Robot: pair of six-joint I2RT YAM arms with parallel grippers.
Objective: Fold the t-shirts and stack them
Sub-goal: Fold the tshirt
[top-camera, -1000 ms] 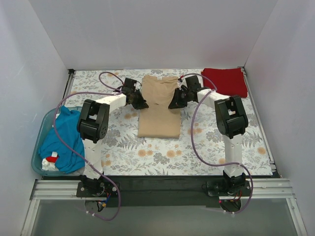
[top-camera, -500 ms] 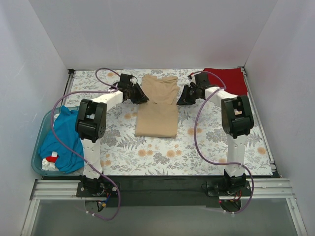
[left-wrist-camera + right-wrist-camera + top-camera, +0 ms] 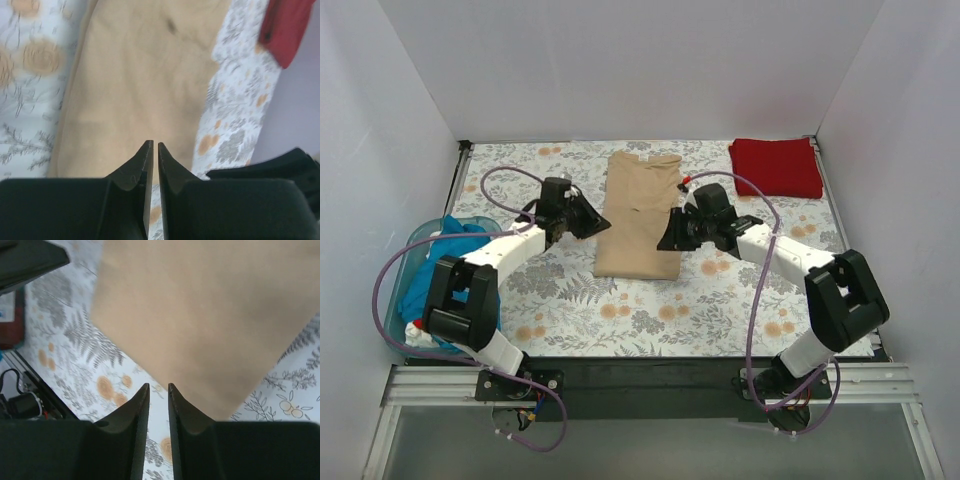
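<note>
Top external view: tan shirt (image 3: 642, 215) lies lengthwise mid-bench, sleeves folded in; red shirt (image 3: 776, 166) folded far right. Left gripper (image 3: 588, 219) and right gripper (image 3: 672, 235) flank its lower half, nearly closed, holding nothing. Best to pinch both hem corners evenly, then fold upward.

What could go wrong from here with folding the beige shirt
1. Both sets of fingers hover nearly closed beside the tan shirt, holding nothing; closing like that would likely snag only the top layer, or the floral tablecloth.
2. The left gripper and right gripper flank the shirt closely, so uneven pulls could skew the fold.
3. The teal shirt hangs over the tub by the left arm, which could drag it.
</note>
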